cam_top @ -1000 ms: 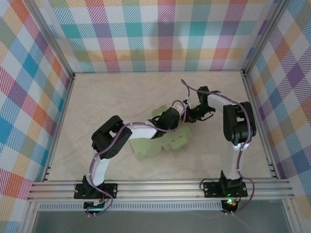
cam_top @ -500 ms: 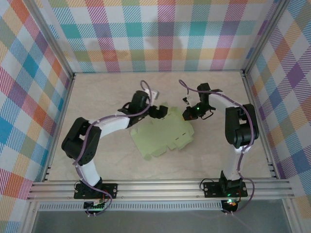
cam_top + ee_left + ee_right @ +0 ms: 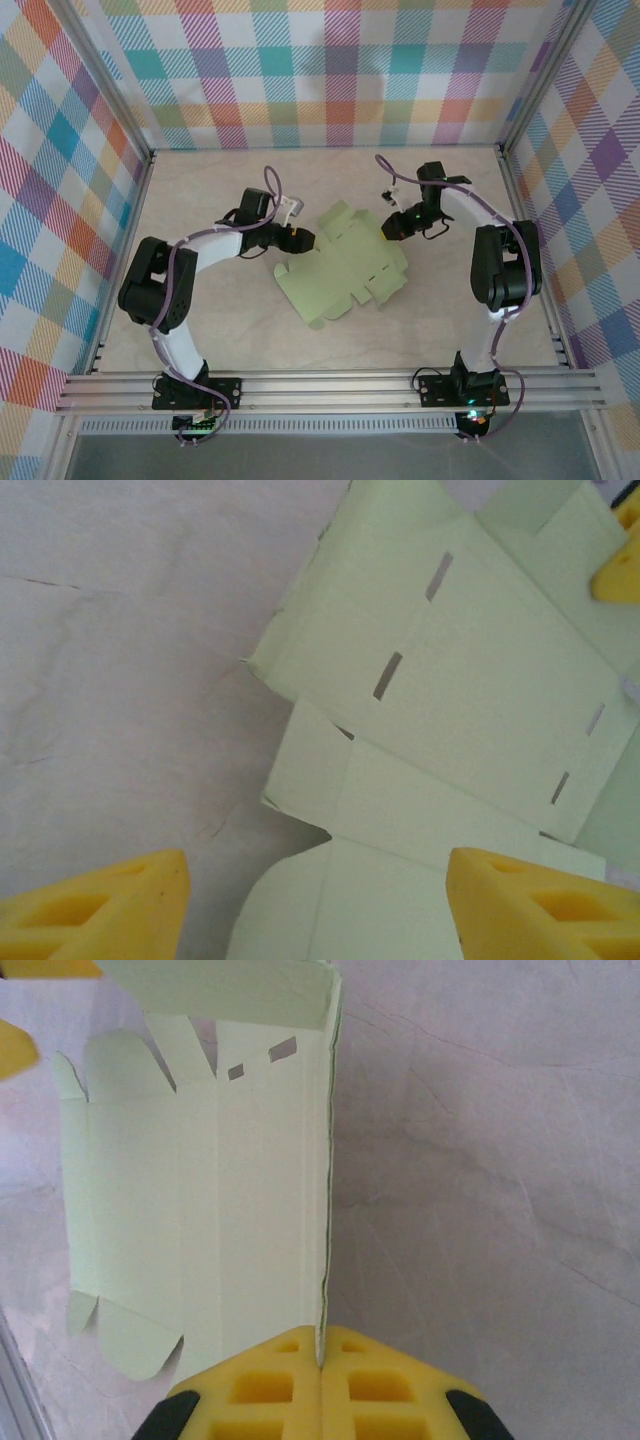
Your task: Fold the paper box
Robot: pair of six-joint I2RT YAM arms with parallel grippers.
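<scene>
The paper box (image 3: pixel 345 268) lay as a flat sage-green cut-out in the middle of the worktop (image 3: pixel 200 190), between the two arms. The right jaws were closed on its far right edge, with the thin card nipped between the yellow pads (image 3: pixel 280 1385). From where I stood I could tell that the edge was lifted off the worktop, not only pinched flat. The left jaws stood well open and held nothing, just at the card's left side, with one yellow finger (image 3: pixel 540 905) over a rounded flap.

To fold it well, I'd say the right should act as an anchor while the left takes a flap and turns it along a scored crease, not across the slots (image 3: pixel 387 675). Card this thin would likely buckle or slide otherwise. The plaid walls (image 3: pixel 330 70) and the aluminium rail (image 3: pixel 330 388) were well apart from the card, and nothing else lay in the way.
</scene>
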